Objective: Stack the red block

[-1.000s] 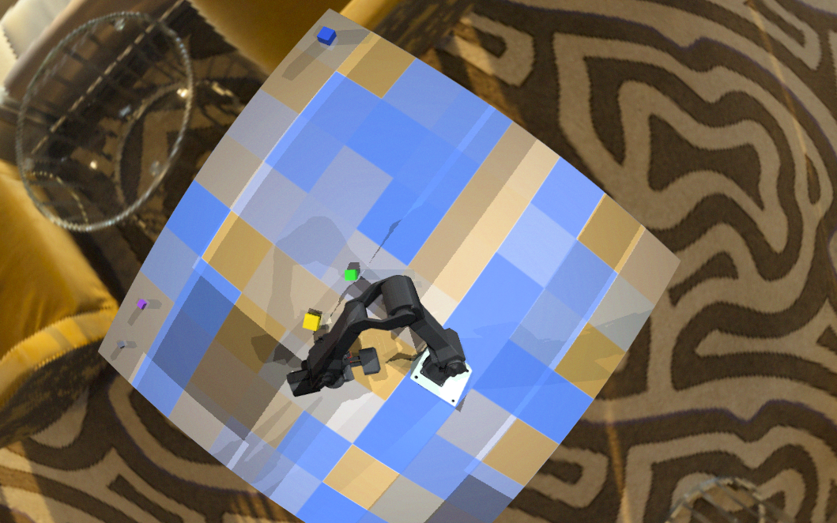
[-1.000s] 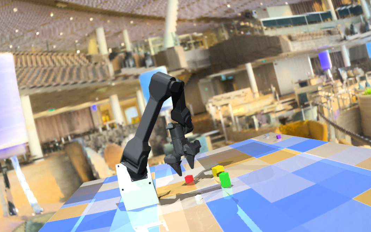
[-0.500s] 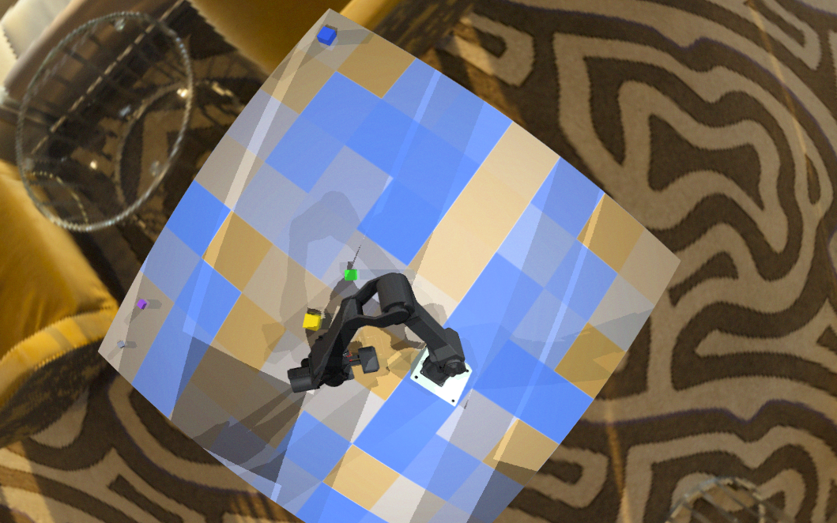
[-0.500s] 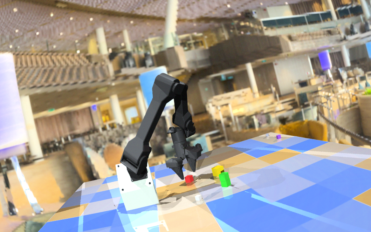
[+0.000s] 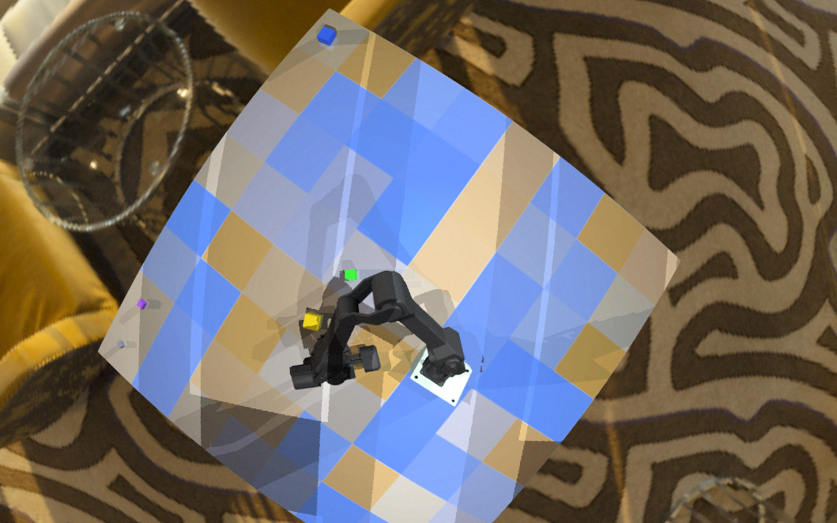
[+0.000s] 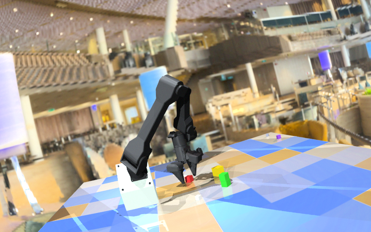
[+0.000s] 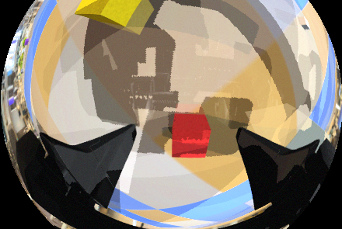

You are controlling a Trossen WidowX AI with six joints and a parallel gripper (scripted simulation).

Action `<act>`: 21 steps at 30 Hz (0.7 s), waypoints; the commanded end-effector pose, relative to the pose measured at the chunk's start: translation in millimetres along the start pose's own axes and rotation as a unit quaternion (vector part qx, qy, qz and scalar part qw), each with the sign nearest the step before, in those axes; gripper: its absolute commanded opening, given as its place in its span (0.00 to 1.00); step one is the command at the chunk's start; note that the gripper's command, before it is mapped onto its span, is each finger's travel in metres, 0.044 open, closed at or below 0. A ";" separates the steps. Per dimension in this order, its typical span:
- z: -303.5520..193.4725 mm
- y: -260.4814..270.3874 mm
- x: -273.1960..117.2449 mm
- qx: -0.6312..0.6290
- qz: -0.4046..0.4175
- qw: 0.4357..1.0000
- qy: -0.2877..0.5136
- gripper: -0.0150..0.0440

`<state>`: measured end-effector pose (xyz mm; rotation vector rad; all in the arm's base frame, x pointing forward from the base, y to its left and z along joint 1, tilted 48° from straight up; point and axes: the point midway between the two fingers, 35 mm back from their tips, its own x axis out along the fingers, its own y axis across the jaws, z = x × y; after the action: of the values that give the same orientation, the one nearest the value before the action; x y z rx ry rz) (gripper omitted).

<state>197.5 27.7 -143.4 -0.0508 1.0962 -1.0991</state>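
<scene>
The red block [image 6: 189, 178] [image 7: 190, 139] sits on the table between the spread fingers. My gripper [image 6: 189, 179] [image 7: 188, 132] is open and points down, with a fingertip on either side of the block and a gap on both sides in the wrist view. The fingertips are low, near the block's height; their exact height above the table is hard to tell. The arm hides the red block in the top view. The green tower [image 5: 350, 274] [image 6: 225, 179] stands upright, away from the gripper. Only its pale reflection shows at the wrist view's top edge.
A yellow block [image 5: 312, 321] [image 6: 217, 170] [image 7: 116, 0] stands near the green tower and the gripper. A small white block [image 6: 198, 197] lies in front of the red one. A blue block [image 5: 326, 35], a purple block [image 5: 141, 303] [image 6: 278, 136] and a small grey block [image 5: 120, 344] lie near the table's far edges.
</scene>
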 end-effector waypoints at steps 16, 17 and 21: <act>0.1 -0.8 1.5 -0.003 -0.002 1.000 -0.002 0.78; 0.1 -0.8 1.5 -0.003 -0.002 1.000 -0.002 0.73; 0.1 -0.8 1.5 -0.003 -0.002 1.000 -0.002 0.56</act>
<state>196.6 26.5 -144.2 -0.0544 1.0982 -1.1019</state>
